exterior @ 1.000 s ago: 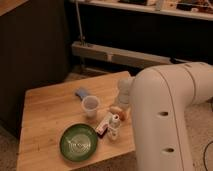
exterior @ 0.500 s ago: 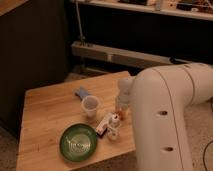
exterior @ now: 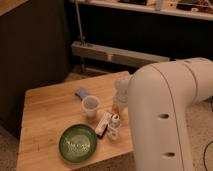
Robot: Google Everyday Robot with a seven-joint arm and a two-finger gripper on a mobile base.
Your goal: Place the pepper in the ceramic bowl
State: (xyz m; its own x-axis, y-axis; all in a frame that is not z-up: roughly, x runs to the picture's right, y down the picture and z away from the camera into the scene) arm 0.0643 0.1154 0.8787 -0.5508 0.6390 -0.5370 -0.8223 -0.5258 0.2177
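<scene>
- Gripper (exterior: 119, 101), down at the wooden table (exterior: 45, 112) beneath the white arm: jaws closed, small bright orange pepper (exterior: 117, 107) at their tips, apparently pinched. Not lifted.
- Round dark green ceramic bowl (exterior: 78, 143), nearer the camera and left of the gripper, is empty; lift, carry and release remain.
- Red-and-white box (exterior: 103, 124) and small white bottle (exterior: 114, 122) sit between gripper and bowl; translucent white cup (exterior: 90, 106) is just left. The carry likely needs height.
</scene>
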